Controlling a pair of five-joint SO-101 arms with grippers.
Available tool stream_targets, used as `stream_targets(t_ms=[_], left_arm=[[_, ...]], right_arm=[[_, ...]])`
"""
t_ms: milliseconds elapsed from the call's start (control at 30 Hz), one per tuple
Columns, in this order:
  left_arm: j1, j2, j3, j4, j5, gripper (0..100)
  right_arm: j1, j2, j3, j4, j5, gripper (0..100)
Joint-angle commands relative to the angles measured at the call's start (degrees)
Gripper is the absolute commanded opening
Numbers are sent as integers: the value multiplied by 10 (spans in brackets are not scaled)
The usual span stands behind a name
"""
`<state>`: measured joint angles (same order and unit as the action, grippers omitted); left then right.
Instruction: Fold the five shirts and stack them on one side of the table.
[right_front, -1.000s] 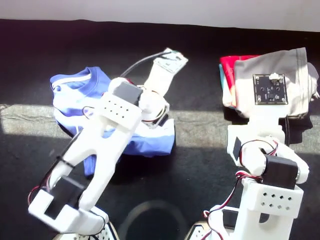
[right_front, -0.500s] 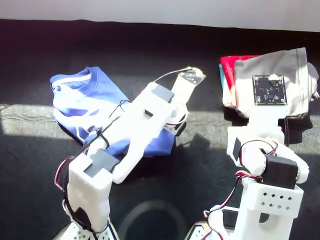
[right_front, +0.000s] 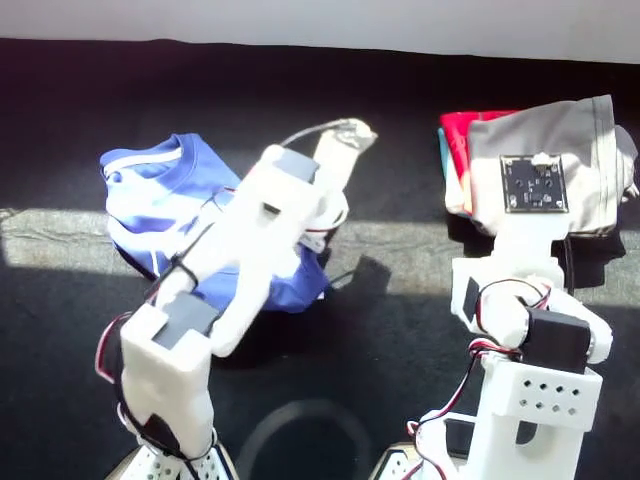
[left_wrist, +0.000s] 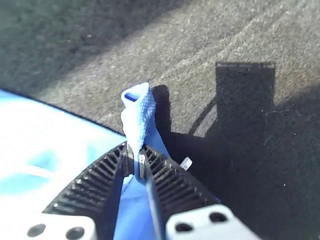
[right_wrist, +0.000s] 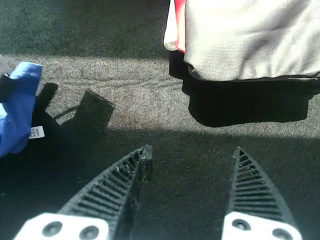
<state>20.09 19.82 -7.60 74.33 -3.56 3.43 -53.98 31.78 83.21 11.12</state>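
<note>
– Cloth on the left: what was seen, and how was it judged to handle?

– One blue shirt (right_front: 160, 205) was seen bunched on the dark surface (right_front: 400, 330), left of the middle. It was judged light and limp, apt to sag or fall open when lifted, so a hem or corner was thought the best place for it to be taken. The left pincer (left_wrist: 136, 159) was clamped on just such an edge: a narrow fold of blue cloth was pinched between its jaws, and that end had not yet been lifted off the surface.

– And further right?

– The right pincer (right_wrist: 192, 149) was held spread wide with nothing in it, above bare surface, near the stack but apart from it. At the far right the stack was laid: a grey shirt (right_front: 560, 150) on top, a red shirt (right_front: 460, 135) under it, and pale edges beside the red.

– How many were counted?

– One loose blue shirt and one stack. Two shirts in the stack were made out for certain; the layers below could not be counted. Two pincers were counted, one gripping and one empty.
</note>
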Motion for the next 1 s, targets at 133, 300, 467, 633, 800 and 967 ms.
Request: stream_targets(t_ms=[133, 300, 467, 633, 800, 967], left_arm=[[-131, -225, -22, 116, -38, 9], [-226, -329, -18, 224, -76, 9], [-434, -383, -13, 258, -147, 9], [-645, -384, 61, 257, -232, 9], [-779, -384, 134, 218, -271, 9], [-859, -384, 186, 164, -304, 9]], right_arm=[[1, -6, 44, -70, -6, 248], [-54, -2, 63, -140, -63, 248], [-155, 64, 33, -182, -80, 248], [-224, 235, -129, -182, -98, 248], [-328, 432, -352, -183, -99, 248], [-427, 684, -584, -185, -152, 248]])
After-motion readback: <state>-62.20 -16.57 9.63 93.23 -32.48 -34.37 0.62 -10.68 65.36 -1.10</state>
